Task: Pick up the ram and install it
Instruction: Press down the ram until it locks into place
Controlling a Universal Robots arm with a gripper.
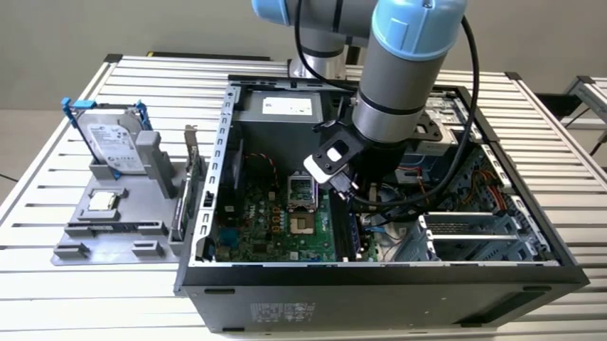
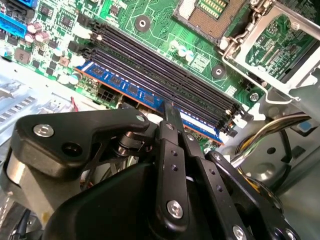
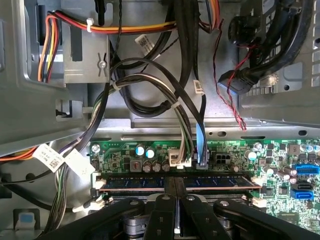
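Inside the case, the arm (image 1: 399, 92) stands upright, fingers (image 2: 172, 117) clenched together on top of the ram (image 2: 130, 90).

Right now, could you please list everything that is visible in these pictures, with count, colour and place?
ram: one, blue, in the outermost memory slot, under the gripper
motherboard: one, green, in the case
computer case: one, black, open, on the table
hard drive: one, silver with blue rails, upright in the grey holder
processor chip: one, silver, on the holder
table: one, slatted metal
gripper: one, black, closed, on top of the ram
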